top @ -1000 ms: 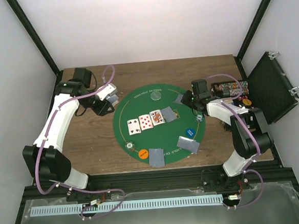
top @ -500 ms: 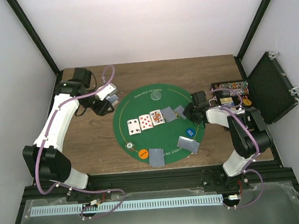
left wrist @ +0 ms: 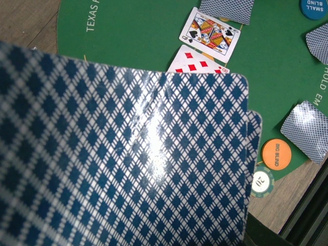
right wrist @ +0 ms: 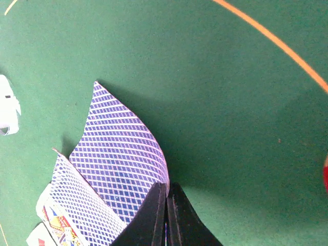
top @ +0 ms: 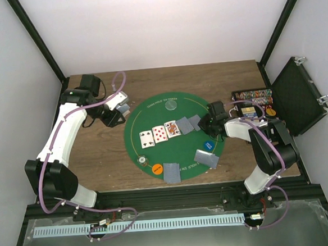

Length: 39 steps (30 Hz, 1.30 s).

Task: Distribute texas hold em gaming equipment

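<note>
- As your right hand (top: 209, 121) slides in from the mat's (top: 177, 150) edge, its pinched card (right wrist: 120, 154) bows onto the mat beside the face-up row (top: 160, 133): likely ready to release.
- Your left hand (top: 119, 107) clamps the deck (left wrist: 128, 154) at the mat's left rim.

The bench (top: 99, 155) is seen from above, from six o'clock facing twelve. The left wrist view is aimed from ten o'clock across the green mat (top: 180, 153); the right is held close over it at three. A face card (top: 171, 127) is shared by all.
</note>
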### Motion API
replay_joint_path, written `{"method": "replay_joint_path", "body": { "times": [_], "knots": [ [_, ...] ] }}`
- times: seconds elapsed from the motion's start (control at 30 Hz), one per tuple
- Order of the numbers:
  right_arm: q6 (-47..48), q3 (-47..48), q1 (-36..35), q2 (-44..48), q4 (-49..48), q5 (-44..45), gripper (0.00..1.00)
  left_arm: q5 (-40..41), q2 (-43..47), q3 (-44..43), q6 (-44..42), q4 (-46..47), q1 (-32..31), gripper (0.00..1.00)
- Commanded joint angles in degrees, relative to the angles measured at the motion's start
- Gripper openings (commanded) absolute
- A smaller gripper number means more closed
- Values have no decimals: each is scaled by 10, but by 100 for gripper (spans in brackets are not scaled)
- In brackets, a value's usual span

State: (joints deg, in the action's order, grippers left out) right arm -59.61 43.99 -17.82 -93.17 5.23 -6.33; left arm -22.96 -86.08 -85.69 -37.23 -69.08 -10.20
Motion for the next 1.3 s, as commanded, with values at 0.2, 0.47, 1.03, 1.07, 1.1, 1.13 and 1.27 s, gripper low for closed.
{"method": "replay_joint_path", "body": {
  "times": [0.2, 0.47, 1.03, 1.07, 1.1, 1.13, 1.27],
  "knots": [
    [-104, -17, -3, 9, -40, 33, 1, -9, 1, -11, 0, 1, 3, 42],
    [-117, -28, -3, 10, -52, 27, 1, -9, 4, -9, -1, 0, 4, 42],
    [-7, -22, -4, 144, 0, 61, 48, -8, 7, -9, -1, -2, 4, 42],
    [52, -13, -5, 145, -10, 51, 50, -8, 7, -9, -1, -2, 4, 42],
    [107, 0, -5, 139, -20, 33, 50, -9, 7, -9, -1, -2, 5, 42],
    [168, 17, -4, 128, -24, 6, 51, -9, 7, -9, -1, -2, 5, 42],
    [372, 141, -4, 39, 66, -143, 57, -9, 7, -9, -1, -2, 4, 42]
  ]
}}
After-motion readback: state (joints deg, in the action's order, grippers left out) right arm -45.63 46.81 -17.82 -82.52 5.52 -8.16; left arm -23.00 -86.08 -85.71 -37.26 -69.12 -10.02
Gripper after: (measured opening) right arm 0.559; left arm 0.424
